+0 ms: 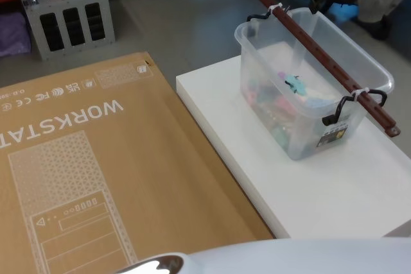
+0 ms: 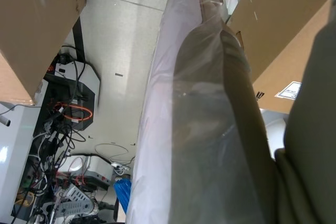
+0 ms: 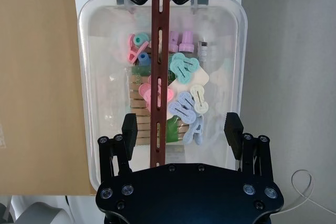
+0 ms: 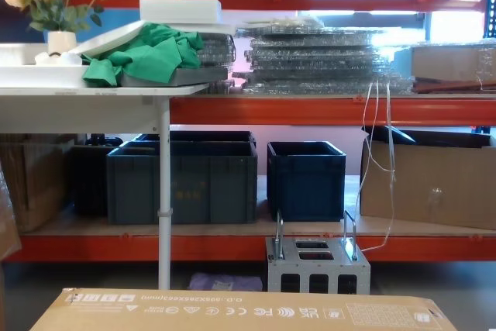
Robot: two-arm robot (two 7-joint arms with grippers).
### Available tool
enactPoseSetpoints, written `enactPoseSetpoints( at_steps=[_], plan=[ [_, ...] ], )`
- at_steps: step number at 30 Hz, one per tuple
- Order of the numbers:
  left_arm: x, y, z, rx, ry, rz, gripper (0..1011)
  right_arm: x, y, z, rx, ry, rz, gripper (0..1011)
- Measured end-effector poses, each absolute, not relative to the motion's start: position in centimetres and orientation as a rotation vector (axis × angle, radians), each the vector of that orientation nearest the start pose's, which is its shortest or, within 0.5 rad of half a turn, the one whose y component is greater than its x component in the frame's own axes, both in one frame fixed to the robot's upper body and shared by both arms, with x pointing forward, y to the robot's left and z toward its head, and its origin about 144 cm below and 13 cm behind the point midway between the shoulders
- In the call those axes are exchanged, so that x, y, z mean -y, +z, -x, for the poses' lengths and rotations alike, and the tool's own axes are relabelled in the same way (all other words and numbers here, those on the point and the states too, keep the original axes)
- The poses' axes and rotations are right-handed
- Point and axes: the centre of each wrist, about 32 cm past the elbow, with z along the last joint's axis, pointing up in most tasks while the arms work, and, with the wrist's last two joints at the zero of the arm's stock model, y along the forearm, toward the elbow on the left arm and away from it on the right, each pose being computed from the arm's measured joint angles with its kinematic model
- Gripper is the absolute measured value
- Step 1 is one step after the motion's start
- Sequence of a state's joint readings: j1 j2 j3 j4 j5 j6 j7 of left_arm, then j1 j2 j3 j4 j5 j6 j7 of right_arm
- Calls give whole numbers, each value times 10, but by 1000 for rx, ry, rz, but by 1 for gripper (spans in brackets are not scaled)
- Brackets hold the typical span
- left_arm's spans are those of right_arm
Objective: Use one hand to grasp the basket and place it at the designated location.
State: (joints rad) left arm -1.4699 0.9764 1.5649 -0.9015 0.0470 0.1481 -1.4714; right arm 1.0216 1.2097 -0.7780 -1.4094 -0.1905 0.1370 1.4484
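The basket (image 1: 257, 43) is a clear-white plastic tub with several coloured clips inside. It stands on a white platform (image 1: 334, 184) at my right. A long red-brown bar handle (image 1: 321, 52) runs along its top, tied with white ties to black hooks at both ends. In the right wrist view my right gripper (image 3: 181, 129) hovers open above the basket (image 3: 105, 103). Its two fingers stand on either side of the handle (image 3: 159, 51) without touching it. My left arm is parked at my side; its wrist view faces the floor.
A large flat cardboard box (image 1: 96, 178) lies to the left of the platform, touching its edge. A grey metal box (image 1: 64, 17) with two loop handles sits on the floor behind it. Dark blue crates (image 4: 182, 176) fill the shelf beyond. Cables (image 2: 63, 129) lie on the floor.
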Motion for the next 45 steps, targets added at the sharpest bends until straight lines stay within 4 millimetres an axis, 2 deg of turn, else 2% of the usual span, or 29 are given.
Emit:
enactPoseSetpoints(
  at_steps=[25,45],
  plan=[
    [-497,1394,-616,-169,176,-1629,0,477,1463,-537,242,-302,1486,1002],
    [-497,1394,-616,-169,176,-1629,0,475,1453,-539,253,-306,1493,1002]
  ],
)
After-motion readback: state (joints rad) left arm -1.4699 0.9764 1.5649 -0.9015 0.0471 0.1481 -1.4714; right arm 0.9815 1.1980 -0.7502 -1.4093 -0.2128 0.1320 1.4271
